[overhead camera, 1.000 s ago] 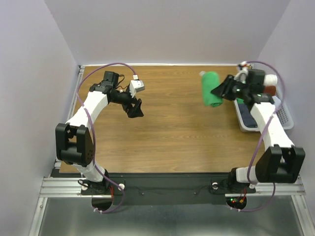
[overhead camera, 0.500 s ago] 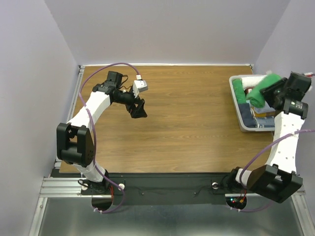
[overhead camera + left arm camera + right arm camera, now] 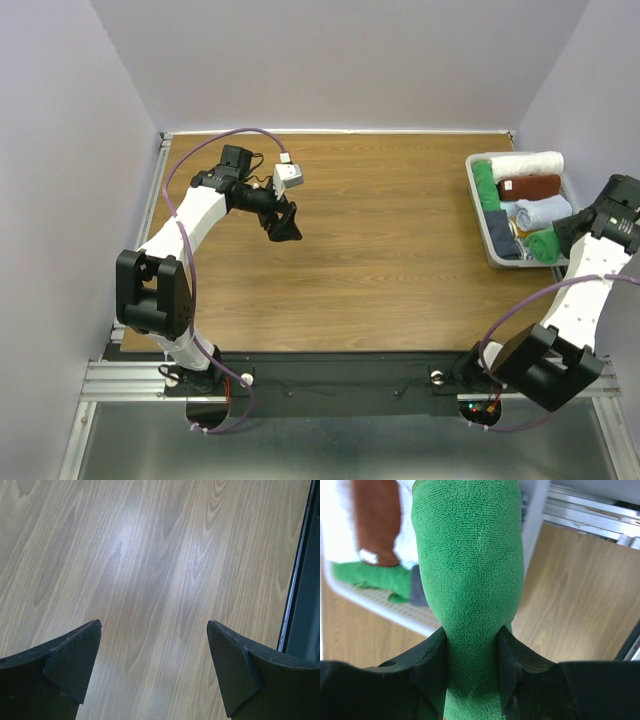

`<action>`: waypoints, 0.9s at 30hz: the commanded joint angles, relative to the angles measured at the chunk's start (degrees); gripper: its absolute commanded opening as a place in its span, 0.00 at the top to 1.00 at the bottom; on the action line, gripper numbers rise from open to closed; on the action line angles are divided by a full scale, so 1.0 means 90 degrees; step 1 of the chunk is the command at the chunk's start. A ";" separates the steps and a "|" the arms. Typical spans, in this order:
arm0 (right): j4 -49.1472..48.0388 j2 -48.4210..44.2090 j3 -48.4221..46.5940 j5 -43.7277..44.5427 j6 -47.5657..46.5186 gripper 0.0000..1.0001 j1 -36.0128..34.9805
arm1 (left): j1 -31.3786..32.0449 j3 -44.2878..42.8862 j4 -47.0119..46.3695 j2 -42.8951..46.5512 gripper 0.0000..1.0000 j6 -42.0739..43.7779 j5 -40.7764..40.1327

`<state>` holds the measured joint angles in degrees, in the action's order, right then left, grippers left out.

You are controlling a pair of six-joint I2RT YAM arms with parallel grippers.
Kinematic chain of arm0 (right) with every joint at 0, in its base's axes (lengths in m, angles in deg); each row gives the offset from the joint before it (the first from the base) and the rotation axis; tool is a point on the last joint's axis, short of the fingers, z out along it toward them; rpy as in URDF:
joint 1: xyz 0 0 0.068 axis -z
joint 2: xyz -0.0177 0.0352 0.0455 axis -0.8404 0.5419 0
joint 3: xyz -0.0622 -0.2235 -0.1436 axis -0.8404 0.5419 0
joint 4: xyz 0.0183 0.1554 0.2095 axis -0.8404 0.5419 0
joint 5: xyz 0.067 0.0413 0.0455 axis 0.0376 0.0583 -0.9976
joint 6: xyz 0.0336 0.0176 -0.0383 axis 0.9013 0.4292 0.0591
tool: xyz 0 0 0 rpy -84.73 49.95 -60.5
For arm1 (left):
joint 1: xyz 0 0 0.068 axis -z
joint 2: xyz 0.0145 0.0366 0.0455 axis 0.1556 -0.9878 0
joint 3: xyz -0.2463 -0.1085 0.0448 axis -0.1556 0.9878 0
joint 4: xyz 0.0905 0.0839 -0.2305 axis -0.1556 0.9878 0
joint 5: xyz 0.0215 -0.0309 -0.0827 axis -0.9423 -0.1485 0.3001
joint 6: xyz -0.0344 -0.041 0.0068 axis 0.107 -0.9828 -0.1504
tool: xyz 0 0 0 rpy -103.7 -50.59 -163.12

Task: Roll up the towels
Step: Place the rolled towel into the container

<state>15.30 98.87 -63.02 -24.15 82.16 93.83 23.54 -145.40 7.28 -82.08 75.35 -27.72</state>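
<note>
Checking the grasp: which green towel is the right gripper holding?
The green roll at the bin's near end, clamped by the right gripper; the other green towel lies loose farther back.

The overhead camera sits high behind both arm bases, looking down and forward across the whole worktop (image 3: 380,260) and the grey bin (image 3: 508,264) at its right edge. The left wrist camera peers close down past its own jaws at wood grain the overhead also covers; the right wrist one, closer still, looks along its jaws onto that same bin's rim.
</note>
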 commanded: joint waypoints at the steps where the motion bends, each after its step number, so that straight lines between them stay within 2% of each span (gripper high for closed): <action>1: 0.0009 0.0320 -0.0160 0.0503 0.0178 0.99 0.0137 | 0.0029 -0.0014 -0.0034 0.0118 0.01 -0.0055 0.0181; 13: -0.0216 0.1248 -0.0434 0.0933 0.0384 0.99 0.0196 | 0.0039 -0.0014 0.0063 0.0001 0.01 -0.0006 0.0240; 27: -0.1104 0.1776 -0.0210 0.0251 0.0169 0.99 0.0196 | 0.0039 -0.0024 0.0122 -0.0087 0.01 0.0023 0.0181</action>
<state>11.08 114.09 -64.00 -20.57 84.41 95.10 23.61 -145.40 7.65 -83.16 75.22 -27.41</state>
